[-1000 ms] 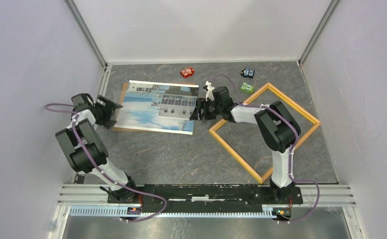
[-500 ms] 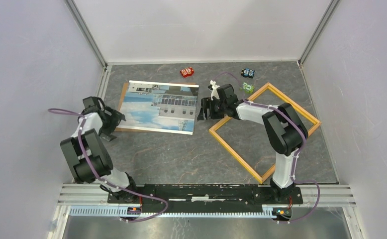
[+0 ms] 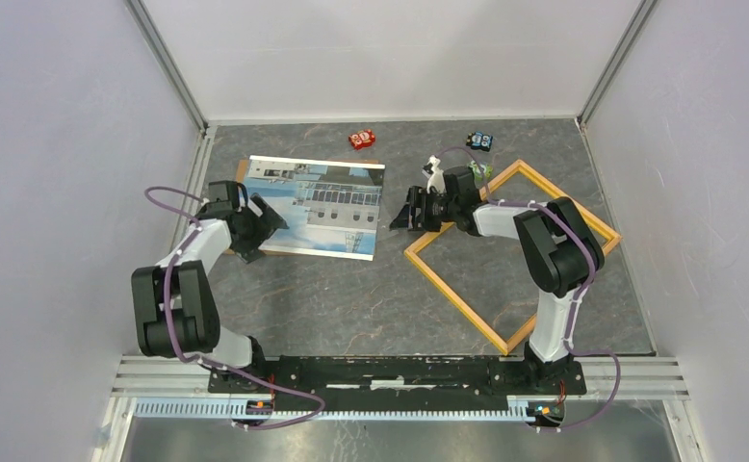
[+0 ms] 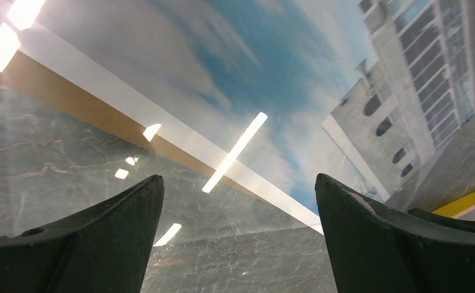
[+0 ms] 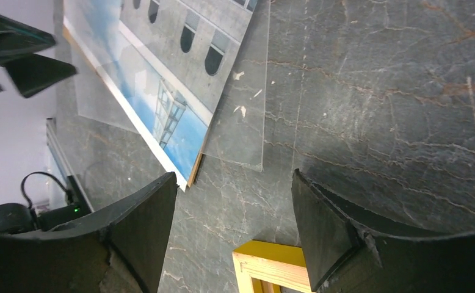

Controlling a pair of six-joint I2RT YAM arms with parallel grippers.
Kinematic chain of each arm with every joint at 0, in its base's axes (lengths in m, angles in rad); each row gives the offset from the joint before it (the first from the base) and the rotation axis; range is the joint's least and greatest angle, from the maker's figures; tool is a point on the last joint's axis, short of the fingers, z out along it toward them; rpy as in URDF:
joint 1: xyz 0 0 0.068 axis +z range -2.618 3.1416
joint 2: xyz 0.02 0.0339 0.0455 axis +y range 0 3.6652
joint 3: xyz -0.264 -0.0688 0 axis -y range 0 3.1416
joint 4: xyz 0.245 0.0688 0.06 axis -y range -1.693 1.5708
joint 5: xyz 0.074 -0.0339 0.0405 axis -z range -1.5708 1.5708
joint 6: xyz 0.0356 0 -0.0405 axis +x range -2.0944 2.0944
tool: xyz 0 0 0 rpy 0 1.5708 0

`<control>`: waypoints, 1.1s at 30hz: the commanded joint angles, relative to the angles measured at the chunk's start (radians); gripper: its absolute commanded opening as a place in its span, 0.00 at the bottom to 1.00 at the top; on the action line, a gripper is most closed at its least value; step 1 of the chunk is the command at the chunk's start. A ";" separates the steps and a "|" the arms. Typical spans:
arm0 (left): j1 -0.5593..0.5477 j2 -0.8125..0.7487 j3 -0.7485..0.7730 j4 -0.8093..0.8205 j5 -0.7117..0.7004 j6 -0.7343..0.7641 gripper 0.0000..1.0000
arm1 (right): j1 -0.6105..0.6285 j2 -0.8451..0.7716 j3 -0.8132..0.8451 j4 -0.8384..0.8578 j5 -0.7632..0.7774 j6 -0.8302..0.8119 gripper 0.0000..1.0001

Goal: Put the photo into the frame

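The photo (image 3: 313,205) of a white building under blue sky lies face up at the back left, on a brown backing board (image 3: 252,252). The yellow-orange frame (image 3: 455,300) lies empty at the right, turned like a diamond. My left gripper (image 3: 263,220) is open and empty over the photo's near left corner; its wrist view shows the photo (image 4: 271,73) and the board's edge (image 4: 70,101) ahead of the left gripper (image 4: 238,189). My right gripper (image 3: 410,210) is open and empty between the photo's right edge and the frame's left corner. In its wrist view the right gripper (image 5: 234,183) sits above the frame corner (image 5: 271,265), with the photo (image 5: 162,79) beyond.
A clear sheet (image 5: 247,134) lies over the photo and reaches past its edge. Three small toys sit at the back: a red one (image 3: 362,140), a dark blue one (image 3: 480,141) and a green one (image 3: 479,170) behind the right arm. Walls close in on three sides.
My left gripper has swung right from beside the board's left edge to over the photo's near left corner. My right gripper has drawn back right, away from the photo's edge. The photo has stayed put.
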 commanded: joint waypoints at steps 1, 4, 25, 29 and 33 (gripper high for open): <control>-0.011 0.070 -0.051 0.111 0.099 -0.071 1.00 | -0.006 0.031 -0.023 0.123 -0.100 0.065 0.74; -0.013 0.118 -0.074 0.118 0.110 -0.095 1.00 | -0.007 0.053 -0.046 0.206 -0.147 0.132 0.74; -0.015 0.123 -0.207 0.193 0.110 -0.126 1.00 | 0.066 0.047 -0.189 0.757 -0.195 0.618 0.71; -0.017 0.102 -0.217 0.199 0.114 -0.135 1.00 | 0.067 0.045 -0.241 0.943 -0.159 0.726 0.69; -0.022 0.095 -0.217 0.199 0.116 -0.137 1.00 | 0.064 0.033 -0.254 0.922 -0.131 0.703 0.68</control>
